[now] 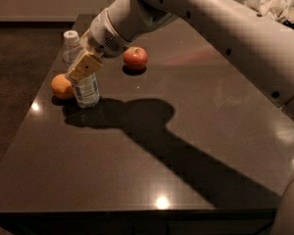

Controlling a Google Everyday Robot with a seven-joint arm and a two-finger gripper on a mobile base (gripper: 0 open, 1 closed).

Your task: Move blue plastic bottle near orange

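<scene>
The blue plastic bottle (87, 90), clear with a blue-and-white label, stands on the dark table (152, 151) at its left side. It is right next to the orange (61, 86), on the orange's right, and seems to touch it. My gripper (84, 65) is at the middle of the bottle and its white cap shows above. The arm reaches in from the upper right.
A red apple (135, 58) sits to the right of the gripper. The table's left edge is close to the orange. Crumpled white material (272, 1) lies at the far right.
</scene>
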